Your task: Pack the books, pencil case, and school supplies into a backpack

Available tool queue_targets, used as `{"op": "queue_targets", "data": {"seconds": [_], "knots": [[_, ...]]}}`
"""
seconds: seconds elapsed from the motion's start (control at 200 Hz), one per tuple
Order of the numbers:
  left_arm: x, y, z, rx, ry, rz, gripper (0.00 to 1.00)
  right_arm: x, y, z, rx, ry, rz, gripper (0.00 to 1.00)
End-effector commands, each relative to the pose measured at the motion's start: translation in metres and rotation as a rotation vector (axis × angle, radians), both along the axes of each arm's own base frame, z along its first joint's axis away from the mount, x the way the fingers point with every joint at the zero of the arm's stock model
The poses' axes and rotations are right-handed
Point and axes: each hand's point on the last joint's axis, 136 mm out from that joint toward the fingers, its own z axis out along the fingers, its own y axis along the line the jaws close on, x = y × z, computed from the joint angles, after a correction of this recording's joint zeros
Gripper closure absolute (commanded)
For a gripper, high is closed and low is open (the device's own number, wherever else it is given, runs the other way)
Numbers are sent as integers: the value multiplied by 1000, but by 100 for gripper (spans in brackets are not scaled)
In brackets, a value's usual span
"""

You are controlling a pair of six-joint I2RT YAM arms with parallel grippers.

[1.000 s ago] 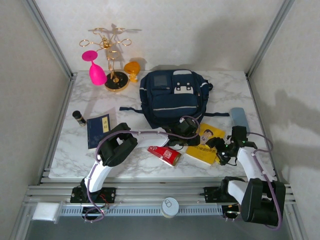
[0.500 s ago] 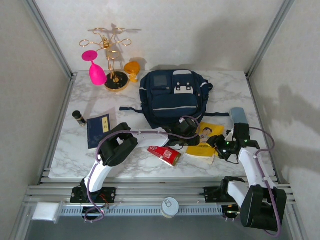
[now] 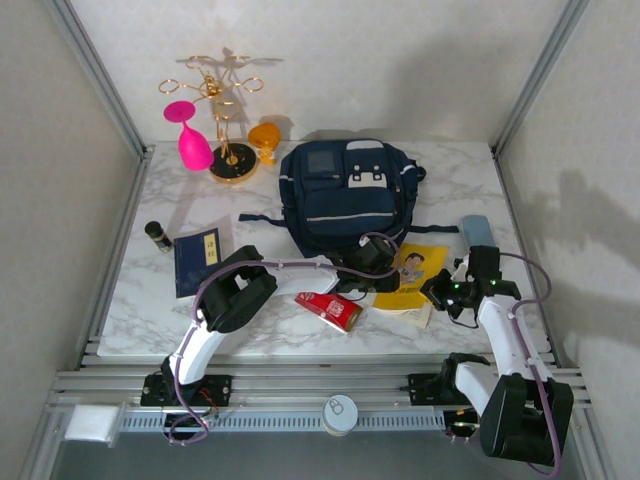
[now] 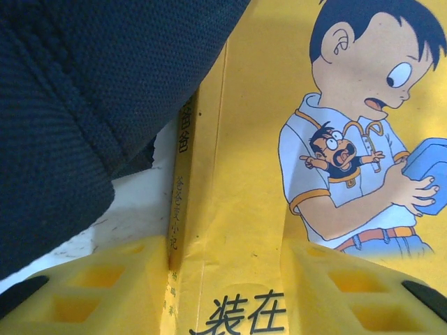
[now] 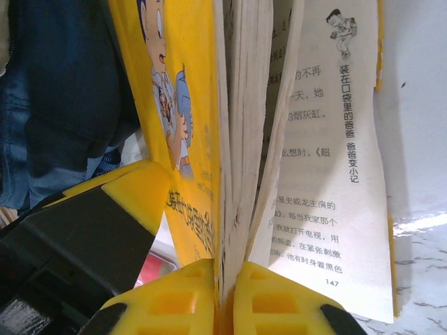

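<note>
The backpack, the largest thing on the worktop, is seen lying flat just beyond the left pincer, with its dark fabric close against that pincer's far-left side. It is judged soft and floppy, so its mouth is likely to need holding open while anything is slid in. The yellow book is laid between the two pincers, its spine under the left one and its outer edge at the right pincer. The left pincer is held part-open with the spine between its fingers, and nothing is seen clamped there. The right pincer is closed tight on the front cover and a block of pages, while the last leaves and the back cover are left loose beside it, on the side away from the backpack. The book is judged light, thin and limp. Taken by only part of its leaves, it is apt to fan open and sag, so a hold across the whole thickness is thought safer. The red box, flat and probably stiff, is found just near-left of the left pincer, and the pencil case just beyond the right pincer.
</note>
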Motion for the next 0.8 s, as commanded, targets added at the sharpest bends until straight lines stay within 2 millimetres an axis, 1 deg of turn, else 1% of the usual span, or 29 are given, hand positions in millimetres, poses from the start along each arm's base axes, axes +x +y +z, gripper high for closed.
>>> {"op": "queue_targets", "data": {"seconds": [0.0,0.07,0.165,0.22,0.29,0.355,0.461,0.586,0.651,0.681,0.791], "knots": [[-3,-19,10,-52,12,-49,53,13,-2,23,-7,-84,-2,95],[-1,-24,28,-88,-13,-56,51,18,-3,35,-9,-133,-2,97],[5,-31,60,-149,-43,-53,48,26,-6,54,-23,-192,-16,98],[5,-35,81,-189,-55,-63,47,30,-7,67,-27,-225,-17,99],[3,-34,107,-235,-72,-68,45,35,-8,83,-37,-260,-17,100],[3,-29,131,-274,-95,-65,42,40,-8,101,-42,-302,-11,100],[9,-9,162,-319,-132,-40,36,46,-8,135,-58,-378,11,100],[21,20,194,-378,-173,8,32,54,9,187,10,-538,101,100],[24,32,207,-420,-188,13,30,57,19,208,51,-607,153,100],[24,40,208,-435,-188,16,29,59,23,216,63,-634,179,100],[30,62,221,-518,-208,30,24,64,32,236,88,-712,254,100]]}}
